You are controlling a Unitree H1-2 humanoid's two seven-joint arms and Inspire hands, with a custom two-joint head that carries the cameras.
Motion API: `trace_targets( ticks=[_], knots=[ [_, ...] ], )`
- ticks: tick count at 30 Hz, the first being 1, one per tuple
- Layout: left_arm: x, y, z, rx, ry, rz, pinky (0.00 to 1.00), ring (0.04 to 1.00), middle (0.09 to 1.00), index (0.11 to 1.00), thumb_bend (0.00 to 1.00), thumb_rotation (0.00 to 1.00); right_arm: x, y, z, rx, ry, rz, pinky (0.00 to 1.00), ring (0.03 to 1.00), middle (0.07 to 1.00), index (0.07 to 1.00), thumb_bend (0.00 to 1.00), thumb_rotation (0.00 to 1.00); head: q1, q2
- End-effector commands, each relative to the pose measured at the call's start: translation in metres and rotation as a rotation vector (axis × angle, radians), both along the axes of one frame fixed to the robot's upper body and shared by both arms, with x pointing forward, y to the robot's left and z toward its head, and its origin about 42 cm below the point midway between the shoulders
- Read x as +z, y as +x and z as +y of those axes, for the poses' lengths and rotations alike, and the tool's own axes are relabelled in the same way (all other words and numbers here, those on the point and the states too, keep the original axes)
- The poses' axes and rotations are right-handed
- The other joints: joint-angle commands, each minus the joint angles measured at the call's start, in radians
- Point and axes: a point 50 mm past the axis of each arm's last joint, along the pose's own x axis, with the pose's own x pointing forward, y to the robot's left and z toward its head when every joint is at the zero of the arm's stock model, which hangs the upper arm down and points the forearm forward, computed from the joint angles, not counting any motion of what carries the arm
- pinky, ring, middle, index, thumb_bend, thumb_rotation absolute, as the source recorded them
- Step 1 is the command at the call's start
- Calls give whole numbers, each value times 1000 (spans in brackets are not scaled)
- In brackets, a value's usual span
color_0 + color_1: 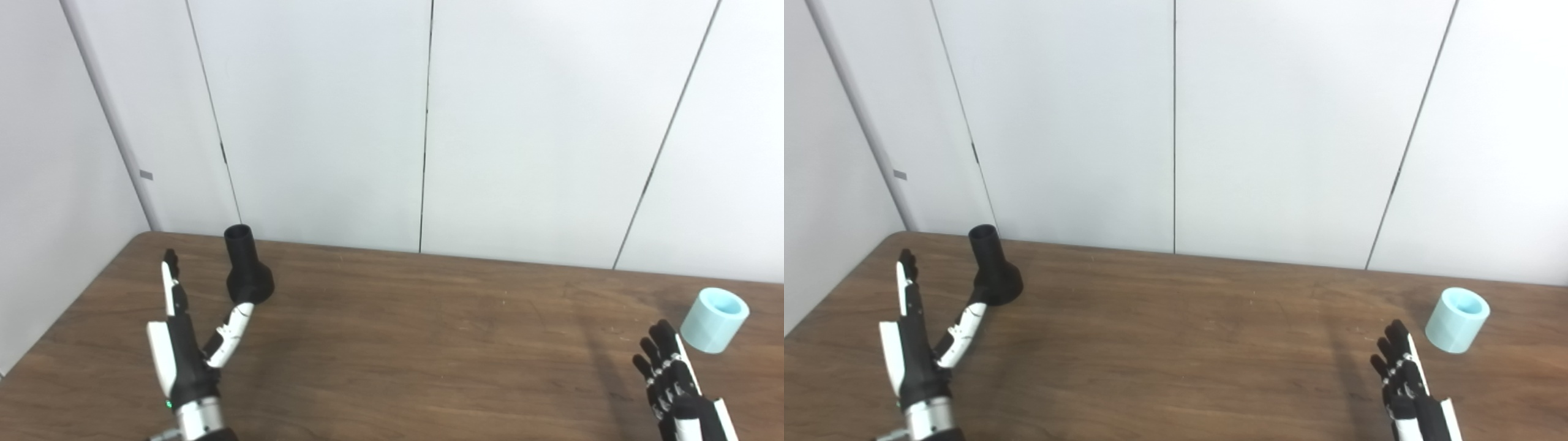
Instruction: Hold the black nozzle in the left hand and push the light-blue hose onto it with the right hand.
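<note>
The black nozzle (246, 267) stands upright on its wide base at the table's far left, narrow mouth up. My left hand (187, 340) is just in front of it, open, fingers stretched toward the back and thumb tip close to the nozzle's base; whether it touches is unclear. The light-blue hose piece (714, 320), a short cylinder, stands slightly tilted at the far right. My right hand (674, 383) is open a short way in front and left of it, apart from it, holding nothing.
The brown wooden table (416, 343) runs up to white wall panels (429, 122) right behind it. Its left edge is near my left hand.
</note>
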Motion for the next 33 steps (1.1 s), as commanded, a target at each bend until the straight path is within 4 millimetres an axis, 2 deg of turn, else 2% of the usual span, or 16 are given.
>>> trace_targets(
  ticks=[1,7,12,15,20,28,33],
  knots=[
    [-13,-6,5,11,43,58,1000,1000,997,1000,628,571,-42,-19,-1,-17,27,146,959,1000,1000,1000,662,891,0,1],
    [-3,17,43,48,170,138,1000,1000,946,1000,728,524,-40,-20,0,-22,13,151,954,1000,1000,1000,663,886,-3,15],
    [4,31,58,64,224,191,1000,999,927,1000,748,483,-40,-20,-1,-21,4,150,947,995,1000,1000,675,882,7,17],
    [12,41,66,62,230,226,996,981,924,944,760,472,-41,-19,-2,-22,-1,154,944,988,1000,1000,678,885,5,18],
    [27,56,74,49,229,275,995,974,939,823,786,475,-42,-18,-3,-23,-2,158,920,979,989,997,685,882,3,23],
    [36,77,76,5,245,343,1000,965,938,804,793,447,-42,-18,-2,-18,9,167,902,957,934,982,712,871,2,28],
    [41,89,80,-1,244,400,1000,962,931,724,800,447,-42,-18,-4,-16,16,176,893,937,899,986,720,858,4,29]
  ],
)
